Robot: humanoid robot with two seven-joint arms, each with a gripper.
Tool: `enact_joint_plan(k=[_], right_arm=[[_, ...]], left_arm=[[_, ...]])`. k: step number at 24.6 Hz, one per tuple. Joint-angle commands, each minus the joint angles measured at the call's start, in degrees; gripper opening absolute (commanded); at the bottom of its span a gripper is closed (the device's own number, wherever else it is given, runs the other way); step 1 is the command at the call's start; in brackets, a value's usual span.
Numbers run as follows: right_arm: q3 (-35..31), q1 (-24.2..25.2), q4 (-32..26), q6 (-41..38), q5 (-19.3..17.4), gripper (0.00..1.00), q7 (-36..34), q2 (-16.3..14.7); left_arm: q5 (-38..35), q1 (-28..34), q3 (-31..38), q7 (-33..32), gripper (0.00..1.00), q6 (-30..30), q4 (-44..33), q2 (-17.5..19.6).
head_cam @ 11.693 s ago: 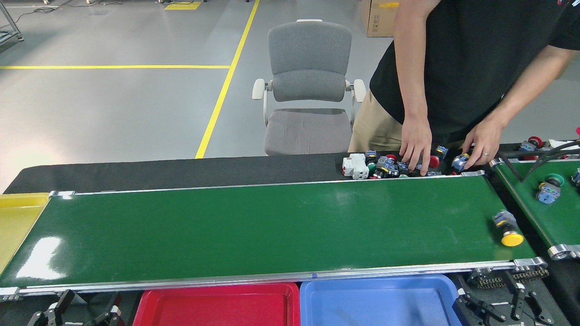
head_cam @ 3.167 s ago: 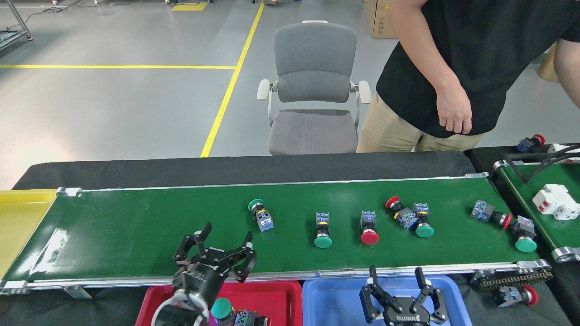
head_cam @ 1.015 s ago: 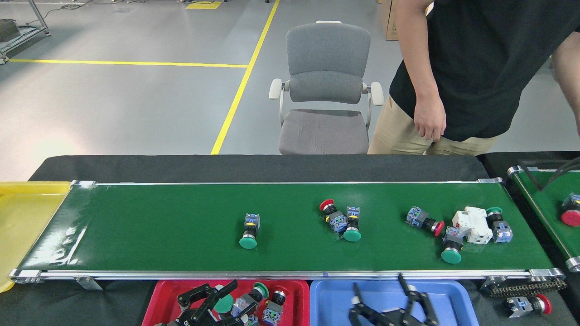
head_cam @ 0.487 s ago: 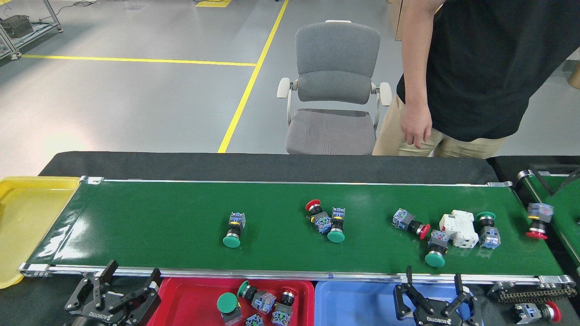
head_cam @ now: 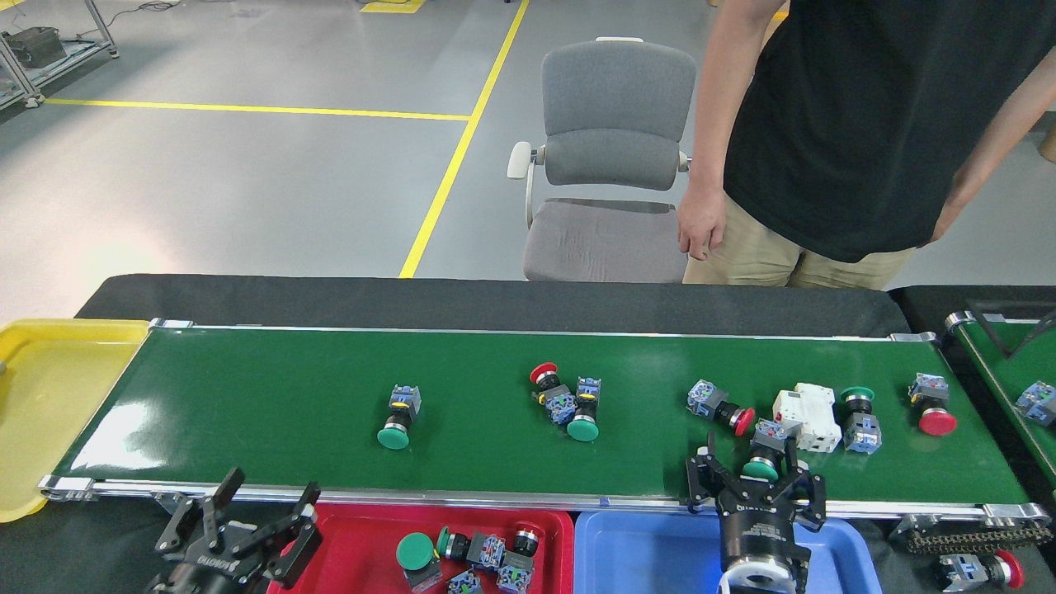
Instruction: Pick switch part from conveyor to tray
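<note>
Right gripper [head_cam: 756, 481] open over near edge of conveyor [head_cam: 247, 396], fingers straddling green-capped switch part [head_cam: 764, 454]: green mushroom cap, black collar, grey-blue contact block. Part lies on belt, touching white module [head_cam: 808, 406]. Left gripper [head_cam: 247, 516] open, empty, beside red tray [head_cam: 363, 549]. Tray holds several switch parts [head_cam: 470, 557].

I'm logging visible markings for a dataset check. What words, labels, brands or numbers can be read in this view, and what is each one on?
Left gripper: white lettering on its black body, too small and tilted to read.
Right gripper: no legible marking.
Switch parts on the conveyor and in the red tray: any labels are too small to read.
White module: no print can be made out.
Nothing else carries text.
</note>
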Motion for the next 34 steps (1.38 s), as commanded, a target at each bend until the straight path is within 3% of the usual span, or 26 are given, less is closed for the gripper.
enact_joint_plan(k=[1, 2, 4, 7, 14, 18, 21, 22, 23, 24, 25, 27, 30, 34], right_arm=[[1.47, -1.39, 0.86, -0.75, 0.0, 0.56, 0.17, -0.17], [2.52, -1.65, 1.39, -0.75, 0.0, 0.37, 0.52, -0.61], [3.84, -1.83, 1.65, -0.92, 0.0, 0.19, 0.87, -1.14], [4.81, -1.83, 1.48, -1.45, 0.0, 0.06, 1.05, -1.14], [6.74, -1.47, -2.39, -3.82, 0.18, 0.02, 1.05, -1.05], [13.86, 0.72, -9.24, -3.91, 0.18, 0.02, 0.96, -1.22], [23.26, 3.01, -14.69, -5.32, 0.53, 0.02, 0.96, -2.19], [27.04, 3.36, -15.48, -5.41, 0.79, 0.11, 0.87, -2.63], [31.0, 3.36, -15.57, -5.32, 0.97, 0.45, 0.52, -2.72], [34.42, 3.27, -15.48, -4.88, 1.06, 0.99, 0.43, -2.54], [36.44, 3.36, -15.31, -4.97, 1.06, 1.0, 0.43, -2.19], [38.64, 3.36, -15.13, -5.23, 1.06, 1.0, 0.35, -2.37], [38.99, 3.36, -15.22, -5.41, 0.97, 1.0, 0.35, -2.37], [36.89, 3.71, -17.68, -4.0, 0.79, 1.0, -0.36, -2.81]], left_arm=[[-1.11, -2.12, -0.15, -0.35, 1.0, 0.17, 1.37, -0.18], [-1.2, -2.73, -0.15, -0.35, 1.0, 0.17, 2.33, -0.18], [-1.28, -3.53, -0.15, -0.44, 1.0, 0.17, 4.09, -0.18], [-1.28, -5.11, -0.15, -0.71, 1.0, 0.0, 6.29, -0.09], [-1.2, -6.6, -0.15, -1.41, 1.0, 0.35, 8.4, -0.27], [-1.28, -8.89, -0.06, -1.41, 1.0, 2.99, 11.91, -0.09], [-1.28, -10.73, -0.06, -1.41, 1.0, 4.3, 14.55, 0.35], [-1.28, -11.26, -0.06, -1.41, 0.99, 4.48, 15.34, 0.52], [-1.28, -11.79, 0.02, -1.32, 0.96, 4.74, 16.13, 0.52], [-1.37, -12.4, -0.06, -1.15, 0.87, 5.36, 16.92, 0.52], [-1.37, -12.58, -0.15, -1.06, 0.73, 5.97, 17.36, 0.52], [-0.76, -12.58, -0.15, -0.79, 0.29, 5.62, 18.07, 0.44], [0.12, -12.23, -0.06, -0.44, 0.13, 5.62, 17.89, 0.17], [3.29, -8.54, -0.15, -0.44, 0.08, 2.99, 13.5, 0.79]])
